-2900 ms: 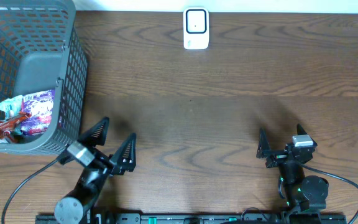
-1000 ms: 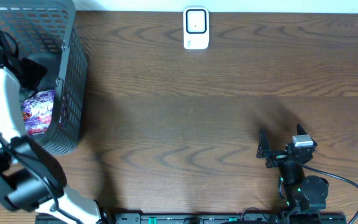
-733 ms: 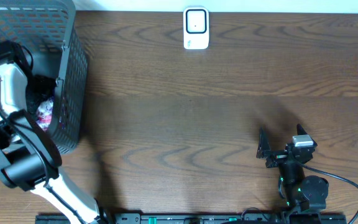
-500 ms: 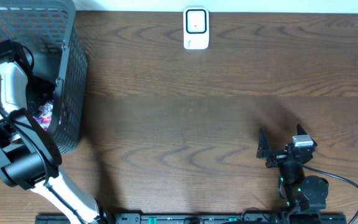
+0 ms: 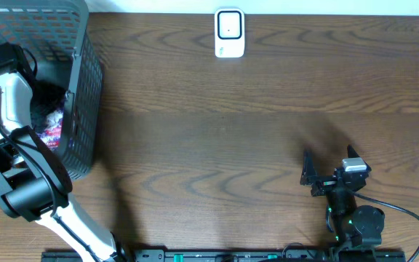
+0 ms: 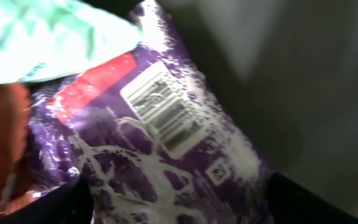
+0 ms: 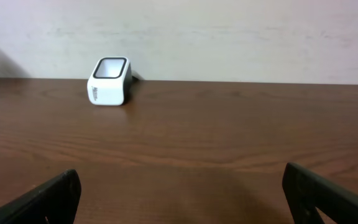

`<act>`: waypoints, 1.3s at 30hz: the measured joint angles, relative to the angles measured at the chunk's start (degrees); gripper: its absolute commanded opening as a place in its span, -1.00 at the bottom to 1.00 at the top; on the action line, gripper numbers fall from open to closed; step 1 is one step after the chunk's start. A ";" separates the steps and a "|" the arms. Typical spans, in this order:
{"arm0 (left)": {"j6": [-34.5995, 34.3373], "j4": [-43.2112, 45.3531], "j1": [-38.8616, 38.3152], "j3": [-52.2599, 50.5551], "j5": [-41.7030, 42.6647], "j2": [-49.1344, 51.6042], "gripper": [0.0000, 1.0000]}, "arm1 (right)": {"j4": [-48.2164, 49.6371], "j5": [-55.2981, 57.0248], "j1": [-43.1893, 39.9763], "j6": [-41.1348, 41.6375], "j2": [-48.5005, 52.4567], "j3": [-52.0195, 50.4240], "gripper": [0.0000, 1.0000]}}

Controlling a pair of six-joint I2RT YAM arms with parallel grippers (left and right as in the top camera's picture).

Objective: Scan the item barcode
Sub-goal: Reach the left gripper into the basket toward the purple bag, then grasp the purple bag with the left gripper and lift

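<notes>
So far nothing looks scanned: my left pincer hangs spread over the purple packet in the basket, right pincer likewise apart.

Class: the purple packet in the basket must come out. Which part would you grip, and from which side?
Probably the uncovered end of the purple packet, from straight above: it lies flat, barcode up, and the green packet covers its other end.

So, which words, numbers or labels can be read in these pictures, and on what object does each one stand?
No text can be read with certainty.
Purple packet: the barcode shows, its digits are blurred.
Green packet: a small printed line, blurred.
Scanner: a faint marking on its side, too small to read.
</notes>
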 measured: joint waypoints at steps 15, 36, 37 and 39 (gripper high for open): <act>-1.29 2.69 0.00 0.00 0.48 -0.02 0.48 | 0.00 0.02 0.00 0.00 0.00 0.00 0.99; -11.15 4.37 0.00 0.04 -0.04 -17.03 0.97 | 0.00 0.02 0.00 0.00 0.00 0.00 0.99; -11.82 4.39 0.00 0.04 -0.09 -15.47 0.97 | 0.00 0.00 0.00 0.02 0.00 0.00 0.98; -12.98 4.42 0.00 0.04 -0.22 -12.24 0.97 | 0.00 0.02 0.00 0.00 0.00 0.00 0.98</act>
